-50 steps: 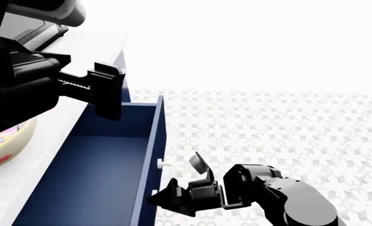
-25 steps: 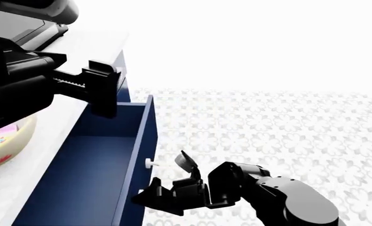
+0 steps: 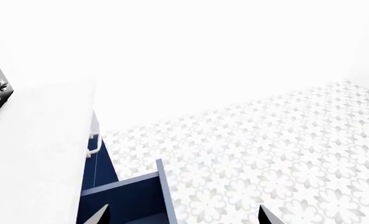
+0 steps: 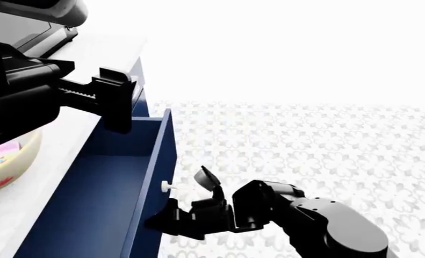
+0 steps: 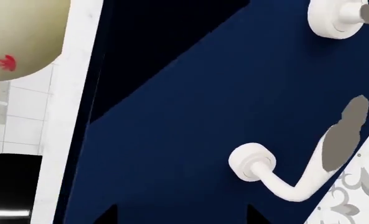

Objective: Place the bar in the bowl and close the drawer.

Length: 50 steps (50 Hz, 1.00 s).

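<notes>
The cream-white bowl sits on the white counter at the far left, half hidden by my left arm. The pink and yellow bar lies inside it. The navy drawer stands partly open beside the counter, its blue floor bare. My right gripper is open, its fingers against the drawer's front panel beside the white handle. In the right wrist view the bowl shows its red mark. My left gripper hangs open over the drawer's far end, holding nothing.
A white counter runs along the drawer's left side, with a dark appliance at its far end. Patterned floor tiles spread to the right of the cabinet. A white cabinet handle shows below the counter edge.
The drawer front has slid left, further into the cabinet, and my right gripper has followed it left. The left gripper has shifted slightly left.
</notes>
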### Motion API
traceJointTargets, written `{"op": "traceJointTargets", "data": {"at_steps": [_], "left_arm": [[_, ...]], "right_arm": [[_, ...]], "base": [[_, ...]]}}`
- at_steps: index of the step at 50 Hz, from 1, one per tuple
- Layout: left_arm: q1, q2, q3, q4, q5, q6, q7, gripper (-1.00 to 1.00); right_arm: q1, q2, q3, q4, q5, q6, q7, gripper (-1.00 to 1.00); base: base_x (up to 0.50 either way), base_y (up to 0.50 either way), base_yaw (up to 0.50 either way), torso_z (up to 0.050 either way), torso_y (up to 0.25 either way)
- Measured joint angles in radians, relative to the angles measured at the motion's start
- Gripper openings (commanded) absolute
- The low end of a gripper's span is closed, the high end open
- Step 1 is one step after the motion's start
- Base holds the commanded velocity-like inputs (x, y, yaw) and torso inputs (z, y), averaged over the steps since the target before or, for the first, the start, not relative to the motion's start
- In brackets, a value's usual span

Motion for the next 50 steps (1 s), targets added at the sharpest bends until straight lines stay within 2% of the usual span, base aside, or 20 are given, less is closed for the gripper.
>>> {"op": "traceJointTargets", "data": {"at_steps": [5,8,21,29,41,50], "left_arm": [[-0.001,0.002,0.002,0.001,-0.001,0.002,-0.003,1.00],[-0.003,0.003,0.003,0.003,-0.003,0.003,-0.005,1.00],[-0.011,0.013,0.012,0.012,-0.013,0.008,-0.022,1.00],[-0.017,0.032,0.020,0.012,-0.014,0.011,-0.029,1.00],[-0.028,0.089,0.043,0.005,-0.004,0.009,-0.033,1.00],[-0.035,0.135,0.068,-0.002,0.009,0.005,-0.044,1.00]], "right_arm": [[0.013,0.004,0.002,0.029,-0.015,-0.002,-0.058,1.00],[0.015,0.045,0.015,-0.022,-0.015,-0.020,-0.050,1.00],[-0.040,0.351,0.105,-0.399,0.016,-0.164,0.076,1.00],[-0.105,0.525,0.168,-0.536,0.070,-0.241,0.090,1.00],[-0.230,0.675,0.248,-0.494,0.195,-0.309,0.007,1.00],[-0.327,0.713,0.292,-0.354,0.291,-0.330,-0.077,1.00]], "base": [[0.00,0.00,0.00,0.000,0.000],[0.00,0.00,0.00,0.000,0.000],[0.00,0.00,0.00,0.000,0.000],[0.00,0.00,0.00,0.000,0.000],[0.00,0.00,0.00,0.000,0.000],[0.00,0.00,0.00,0.000,0.000]]}}
